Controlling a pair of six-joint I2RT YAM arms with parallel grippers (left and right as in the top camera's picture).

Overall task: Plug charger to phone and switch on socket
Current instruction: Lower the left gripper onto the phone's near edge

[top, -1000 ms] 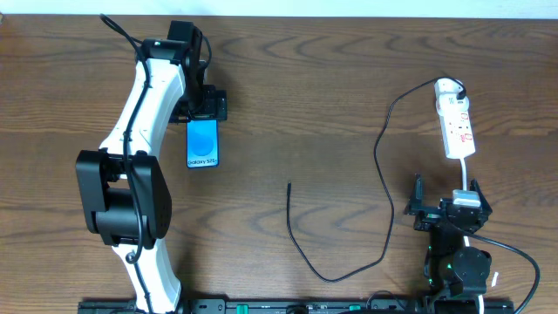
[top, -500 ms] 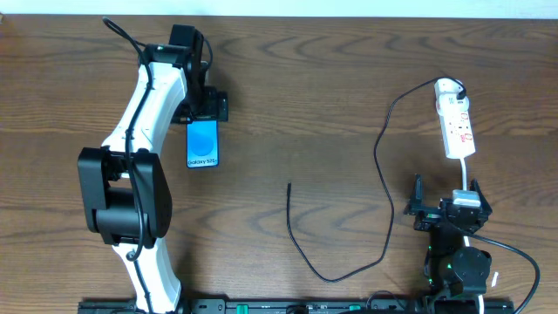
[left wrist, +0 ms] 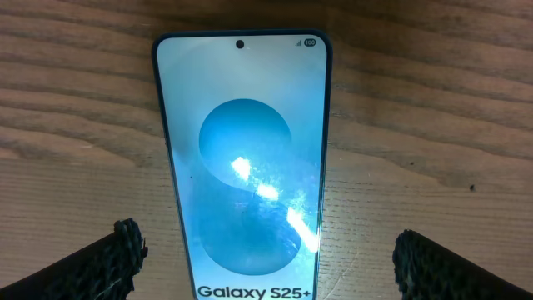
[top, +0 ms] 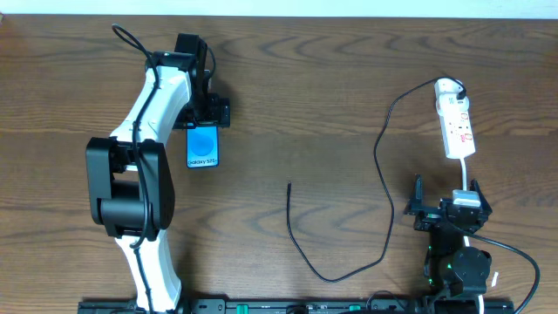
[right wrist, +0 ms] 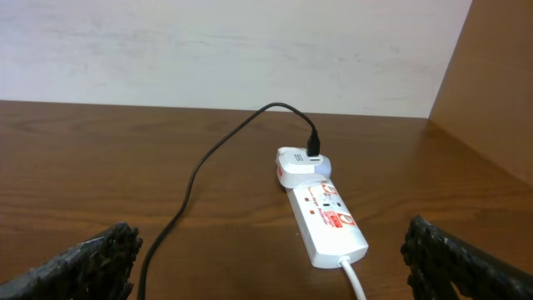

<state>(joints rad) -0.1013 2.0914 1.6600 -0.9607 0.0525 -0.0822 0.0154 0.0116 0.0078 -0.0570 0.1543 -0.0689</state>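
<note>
Overhead looks straight down; left wrist close above the ten-o'clock phone (left wrist: 246, 167); right wrist raised, facing the two-o'clock power strip (right wrist: 327, 220).

The phone (top: 202, 146) lies flat and face up on the left of the desk (top: 331, 87). Its blue screen is lit, showing two darker circles and "Galaxy S25+". The socket (top: 456, 126), a white strip with red markings, lies on the right. The charger (top: 377, 157), a thin black cable, leaves the socket's far end and loops round. Its free tip (top: 289, 184) rests mid-desk, well apart from the phone.
</note>
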